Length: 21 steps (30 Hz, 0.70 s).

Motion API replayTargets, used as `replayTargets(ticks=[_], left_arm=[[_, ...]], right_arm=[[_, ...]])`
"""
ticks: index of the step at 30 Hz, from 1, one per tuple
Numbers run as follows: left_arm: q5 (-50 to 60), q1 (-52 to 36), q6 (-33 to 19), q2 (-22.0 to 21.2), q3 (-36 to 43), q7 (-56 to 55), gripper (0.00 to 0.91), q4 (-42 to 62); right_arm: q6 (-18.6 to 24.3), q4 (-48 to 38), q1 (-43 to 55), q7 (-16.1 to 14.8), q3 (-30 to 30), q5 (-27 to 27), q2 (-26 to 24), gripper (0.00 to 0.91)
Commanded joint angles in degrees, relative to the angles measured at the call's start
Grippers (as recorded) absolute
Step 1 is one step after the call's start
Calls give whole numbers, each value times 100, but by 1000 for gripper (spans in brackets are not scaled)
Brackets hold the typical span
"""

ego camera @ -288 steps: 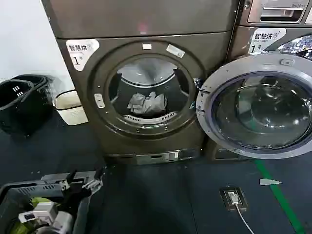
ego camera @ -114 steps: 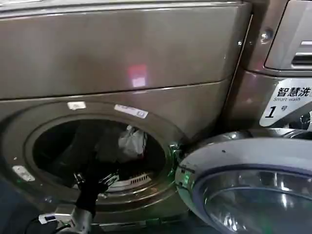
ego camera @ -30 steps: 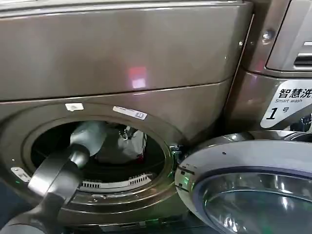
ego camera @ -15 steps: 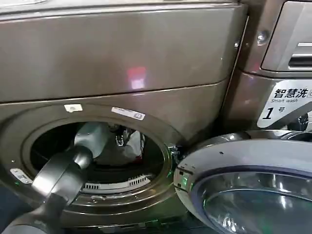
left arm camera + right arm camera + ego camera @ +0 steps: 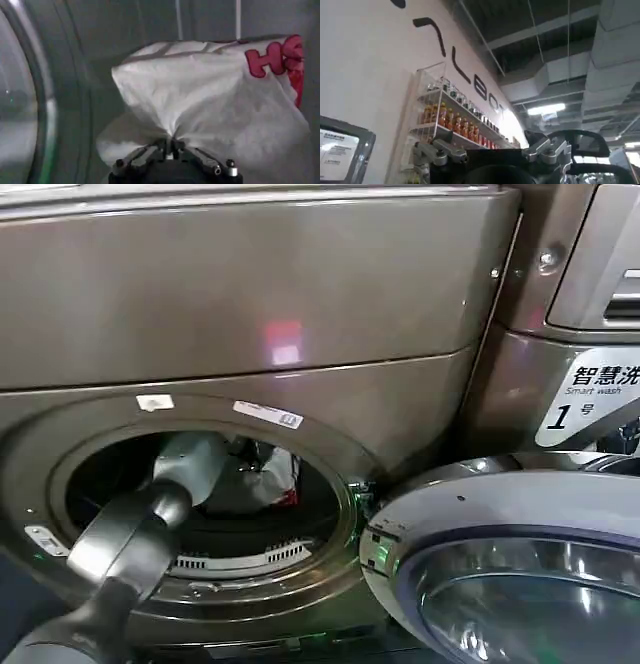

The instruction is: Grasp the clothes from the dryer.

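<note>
The bronze-brown dryer (image 5: 250, 294) fills the head view, its round drum mouth (image 5: 200, 494) open. My left arm (image 5: 130, 544) reaches through the mouth into the drum. The clothes (image 5: 272, 476), a small pale grey-white bundle with red lettering, hang inside. In the left wrist view my left gripper (image 5: 170, 145) is shut on a pinched fold of the clothes (image 5: 210, 100), which are lifted in front of the drum wall. My right gripper (image 5: 492, 152) is open, holds nothing, and points up at a wall and ceiling away from the dryer.
The chrome-rimmed glass door (image 5: 520, 564) stands swung open at the lower right, close to the drum mouth. A second machine with a "Smart wash" label (image 5: 600, 389) stands to the right. A shelf of bottles (image 5: 455, 122) hangs on the wall.
Since 3.8 s ago my left arm has gone from the drum's lip deep inside and closed on the clothes. Over the last second the hold stays and the bundle barely shifts.
</note>
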Motion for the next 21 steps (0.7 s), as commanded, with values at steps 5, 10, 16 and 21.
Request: replayTargets(ticks=[5, 10, 16, 21], left_arm=[[-2123, 526, 110, 46, -1682, -1739, 0, -808], [-3313, 1594, 124, 106, -2646, -2908, 0, -2268], [-4065, 2668, -621, -30, -3316, -4393, 0, -3877], [-4417, 3594, -1084, -246, -3623, -5255, 0, -5052]], right_arm=[[17, -52, 7, 6, -13, -3, -39, 907], [29, -44, 3, 12, -22, 0, -66, 907], [55, -43, -24, 18, -22, 4, -75, 907], [69, -2, -44, 18, -43, 11, -81, 907]])
